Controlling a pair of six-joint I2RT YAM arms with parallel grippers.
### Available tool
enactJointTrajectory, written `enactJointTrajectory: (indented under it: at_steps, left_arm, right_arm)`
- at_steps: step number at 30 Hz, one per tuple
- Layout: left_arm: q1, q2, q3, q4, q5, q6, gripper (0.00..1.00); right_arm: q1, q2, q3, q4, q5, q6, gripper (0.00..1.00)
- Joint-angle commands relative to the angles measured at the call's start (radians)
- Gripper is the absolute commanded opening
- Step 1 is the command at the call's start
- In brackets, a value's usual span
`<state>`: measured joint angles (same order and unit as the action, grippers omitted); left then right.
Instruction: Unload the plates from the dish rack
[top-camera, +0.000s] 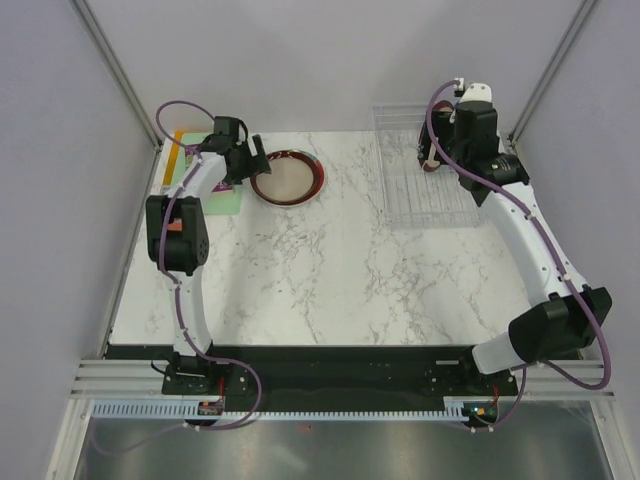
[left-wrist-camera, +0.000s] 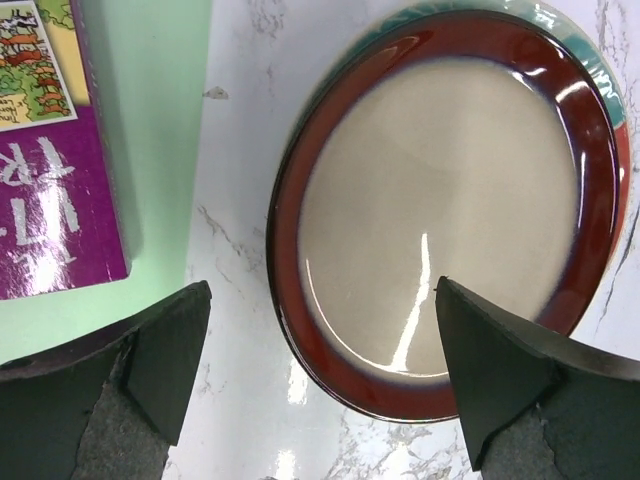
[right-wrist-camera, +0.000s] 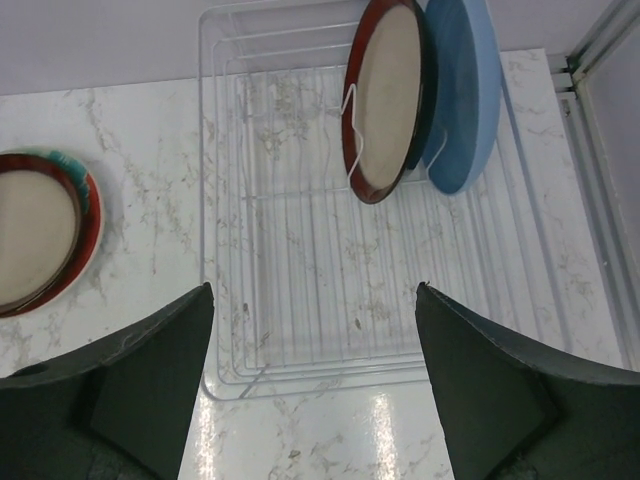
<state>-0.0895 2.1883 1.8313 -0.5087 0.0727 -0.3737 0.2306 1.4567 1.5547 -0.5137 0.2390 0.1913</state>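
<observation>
A dark red-rimmed plate with a cream centre (left-wrist-camera: 450, 210) lies flat on the table on top of a red and teal plate (left-wrist-camera: 603, 85); this stack (top-camera: 286, 177) sits at the back left. My left gripper (left-wrist-camera: 322, 283) is open and empty just above the stack's left rim. The clear dish rack (right-wrist-camera: 300, 250) stands at the back right (top-camera: 430, 205). At its far end a second red-rimmed cream plate (right-wrist-camera: 385, 95) and a light blue plate (right-wrist-camera: 465, 90) stand upright. My right gripper (right-wrist-camera: 314, 288) is open and empty above the rack.
A green and purple book (left-wrist-camera: 50, 170) lies left of the plate stack, at the table's left edge (top-camera: 215, 197). The stack also shows in the right wrist view (right-wrist-camera: 35, 240). Frame posts and grey walls ring the table.
</observation>
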Motion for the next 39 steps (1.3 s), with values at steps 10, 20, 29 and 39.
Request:
enactJointTrajectory:
  at_steps: [10,20,29,39]
  left_arm:
    - [-0.148,-0.389,-0.208,0.019,0.061,-0.008,1.0]
    - [-0.236,-0.685,-0.455,0.122,0.114,-0.045,1.0]
    - [-0.25,-0.815,-0.584,0.196,0.139,-0.09,1.0]
    - [-0.285,-0.814,-0.633,0.225,0.128,-0.099,1.0]
  right_arm:
    - [-0.042,0.344,0.306,0.001,0.232,-0.07,0.81]
    - [-0.085,0.608,0.495,0.01,0.33,-0.101,0.66]
    - [-0.111,0.712,0.524,0.072,0.333,-0.096,0.65]
    - [-0.117,0.863,0.646,0.112,0.348,-0.107,0.58]
